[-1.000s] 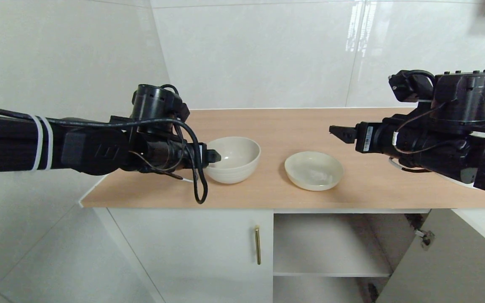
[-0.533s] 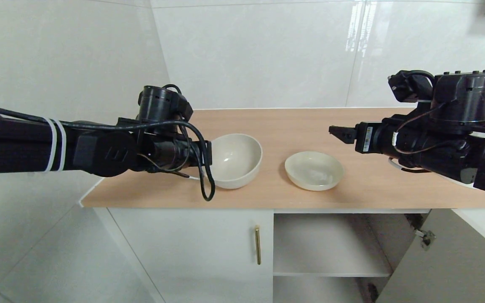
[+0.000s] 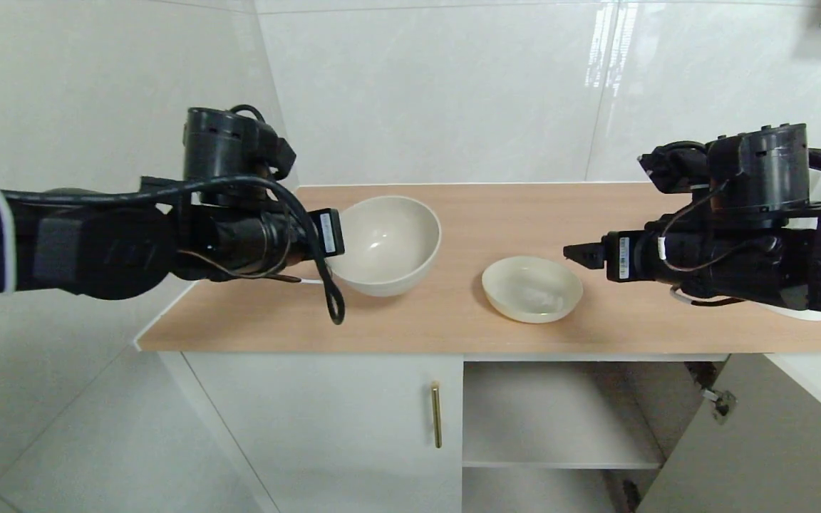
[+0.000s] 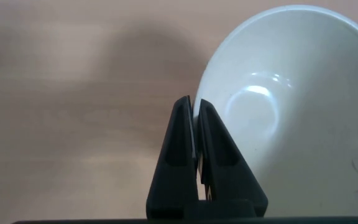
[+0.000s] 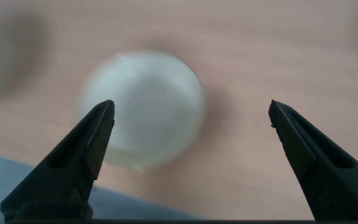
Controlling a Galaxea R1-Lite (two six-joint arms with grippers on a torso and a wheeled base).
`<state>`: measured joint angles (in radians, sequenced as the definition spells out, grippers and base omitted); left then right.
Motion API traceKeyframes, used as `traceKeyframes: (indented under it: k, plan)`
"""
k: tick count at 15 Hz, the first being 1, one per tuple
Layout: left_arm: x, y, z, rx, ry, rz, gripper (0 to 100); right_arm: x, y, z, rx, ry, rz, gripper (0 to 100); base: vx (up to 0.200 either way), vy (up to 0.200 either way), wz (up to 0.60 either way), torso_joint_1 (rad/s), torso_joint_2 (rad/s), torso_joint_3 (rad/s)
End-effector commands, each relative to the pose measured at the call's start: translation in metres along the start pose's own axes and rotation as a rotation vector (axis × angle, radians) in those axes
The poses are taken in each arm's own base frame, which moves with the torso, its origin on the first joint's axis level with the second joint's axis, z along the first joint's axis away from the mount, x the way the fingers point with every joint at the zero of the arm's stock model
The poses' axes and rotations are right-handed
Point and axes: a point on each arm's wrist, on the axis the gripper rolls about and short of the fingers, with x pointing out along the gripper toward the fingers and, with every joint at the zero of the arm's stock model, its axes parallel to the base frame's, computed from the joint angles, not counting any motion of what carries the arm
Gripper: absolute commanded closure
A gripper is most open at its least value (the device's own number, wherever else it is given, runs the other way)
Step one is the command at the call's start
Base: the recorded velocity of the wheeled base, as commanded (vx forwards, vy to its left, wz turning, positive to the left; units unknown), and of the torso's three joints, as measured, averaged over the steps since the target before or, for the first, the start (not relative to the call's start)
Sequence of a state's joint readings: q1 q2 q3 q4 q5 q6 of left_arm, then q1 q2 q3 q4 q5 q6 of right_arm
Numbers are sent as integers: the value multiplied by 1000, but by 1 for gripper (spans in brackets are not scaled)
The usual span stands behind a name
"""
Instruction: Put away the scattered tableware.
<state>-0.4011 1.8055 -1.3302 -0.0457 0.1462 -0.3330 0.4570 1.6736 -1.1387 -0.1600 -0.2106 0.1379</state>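
Nearest me: open cupboard (image 3: 560, 413) under table (image 3: 453, 328) front edge, closed door (image 3: 325, 427) beside it. On table, shallow dish (image 3: 532, 288) sits flat. My right gripper (image 3: 573, 252) hovers just beside it, jaws spread wide. Farther back on left, my left gripper (image 4: 195, 118) has jaws pinched on deep bowl (image 3: 389, 246) rim; bowl tilted, seemingly clear of table. Tiled wall (image 3: 453, 92) behind.

The deep cream ceramic bowl (image 3: 389, 242), rim in the left gripper (image 4: 194, 106), is left of the shallow cream dish (image 3: 532, 288) on the wooden countertop (image 3: 453, 328).
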Motion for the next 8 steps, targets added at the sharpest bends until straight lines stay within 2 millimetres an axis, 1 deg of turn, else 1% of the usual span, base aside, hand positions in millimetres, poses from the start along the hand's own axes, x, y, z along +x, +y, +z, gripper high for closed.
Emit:
traceKeyframes:
  k: [1, 2, 3, 5, 8]
  plan:
    - [-53, -3, 17, -11, -95, -49, 100, 7, 1, 5, -7, 27, -39, 0, 0, 0, 0, 0, 0, 0]
    - [-61, -4, 18, -9, -107, -63, 100, 12, 2, 2, -14, 53, -59, 0, 0, 0, 0, 0, 0, 0]
    - [-64, -6, 17, -7, -108, -69, 100, 18, 2, 0, -20, 71, -80, 0, 0, 0, 0, 0, 0, 0]
    - [-64, -7, 16, -5, -105, -74, 100, 32, 3, -7, -31, 101, -123, 0, 0, 0, 0, 0, 0, 0]
    - [-62, -7, 16, -4, -100, -74, 100, 49, 5, -17, -40, 140, -129, 0, 0, 0, 0, 0, 0, 0]
